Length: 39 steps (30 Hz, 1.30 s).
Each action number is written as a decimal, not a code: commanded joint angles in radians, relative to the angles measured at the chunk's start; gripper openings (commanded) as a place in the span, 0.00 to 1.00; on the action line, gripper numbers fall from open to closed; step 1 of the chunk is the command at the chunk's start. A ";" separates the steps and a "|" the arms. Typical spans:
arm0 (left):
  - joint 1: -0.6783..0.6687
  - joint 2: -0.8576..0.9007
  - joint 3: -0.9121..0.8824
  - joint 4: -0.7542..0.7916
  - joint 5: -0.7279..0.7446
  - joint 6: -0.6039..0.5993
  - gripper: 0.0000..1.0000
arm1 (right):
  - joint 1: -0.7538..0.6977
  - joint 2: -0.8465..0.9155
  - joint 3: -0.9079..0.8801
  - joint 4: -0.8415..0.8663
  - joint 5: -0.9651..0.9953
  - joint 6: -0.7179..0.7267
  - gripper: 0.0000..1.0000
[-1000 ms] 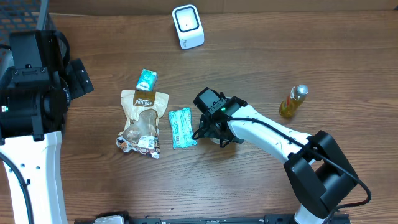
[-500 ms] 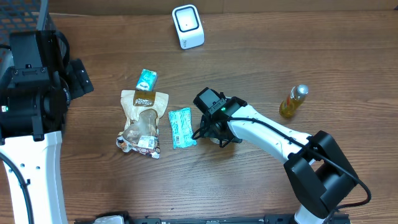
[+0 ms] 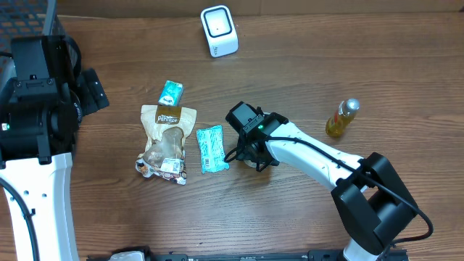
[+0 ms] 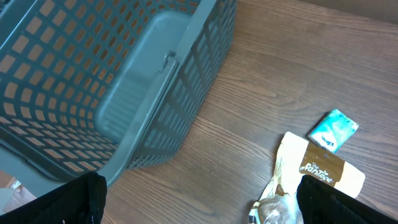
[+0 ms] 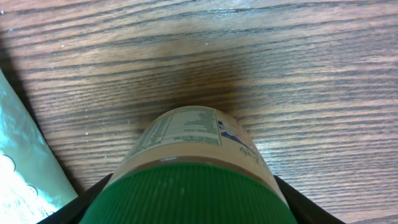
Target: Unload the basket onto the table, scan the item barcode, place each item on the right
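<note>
Green-capped jar (image 5: pixel 186 180) stood upright on the table (image 5: pixel 292 68), directly beneath the right gripper (image 3: pixel 251 156). That claw's fingers (image 5: pixel 87 202) flanked the ribbed cap on both sides, but whether they already pressed on it could not be told. The grip probably wanted to be centred and firm before any lift, since a smooth round cap could slip or twist. The label (image 5: pixel 186 127) showed only a nutrition panel on the visible side and no barcode, so the jar would likely need turning later.

A teal packet (image 3: pixel 212 148) lay just beside the jar, and a straight upward lift seemed the safest way not to drag it. Farther off lay a snack pouch (image 3: pixel 165 141), and the white scanner (image 3: pixel 219 30) sat at the table's far edge. The code had to face its window there. The left gripper (image 4: pixel 199 208) was spread wide and empty near the basket (image 4: pixel 124 93).
</note>
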 commanded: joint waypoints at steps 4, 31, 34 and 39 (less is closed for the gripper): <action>0.000 0.002 0.019 0.002 -0.010 0.007 1.00 | 0.003 0.003 -0.007 0.007 -0.003 0.005 0.63; 0.000 0.002 0.020 0.002 -0.010 0.007 1.00 | 0.003 0.003 0.426 -0.304 -0.003 -0.269 0.41; 0.000 0.002 0.020 0.002 -0.010 0.007 0.99 | 0.003 0.003 0.599 -0.420 -0.003 -0.331 0.41; 0.000 0.002 0.019 0.002 -0.010 0.007 1.00 | 0.002 0.003 0.871 -0.589 -0.003 -0.416 0.39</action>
